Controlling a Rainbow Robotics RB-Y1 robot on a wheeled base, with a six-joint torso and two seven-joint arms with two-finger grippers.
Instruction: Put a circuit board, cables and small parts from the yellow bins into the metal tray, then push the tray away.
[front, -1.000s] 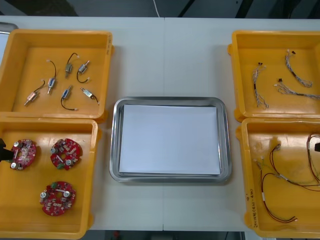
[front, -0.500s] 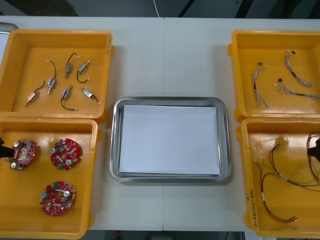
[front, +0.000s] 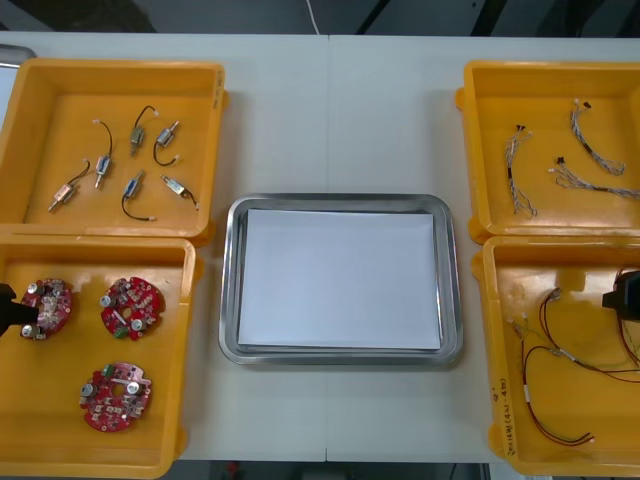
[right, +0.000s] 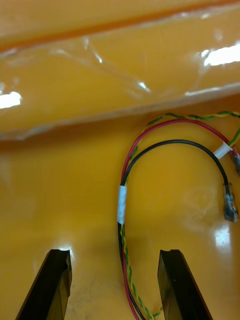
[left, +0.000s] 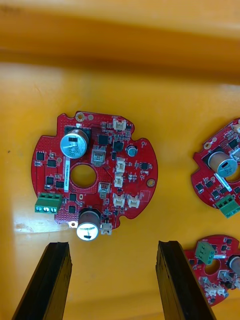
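Broadly, the table (front: 330, 110) carries the yellow bins (front: 120, 70) at its sides and the tray (front: 232, 290) between them, white inside and holding nothing yet, so loading is likely just starting. Left gripper (left: 113, 245) hovers in the near left bin, fingers apart, with a board (left: 125, 170) just beyond them, lined up for a pick. Right gripper (right: 114, 251) is likewise spread, straddling a cable (right: 121, 200) in the near right bin.

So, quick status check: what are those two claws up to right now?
Left gripper open above a circuit board. Right gripper open over a cable. Metal tray not yet loaded. Nothing blocking.
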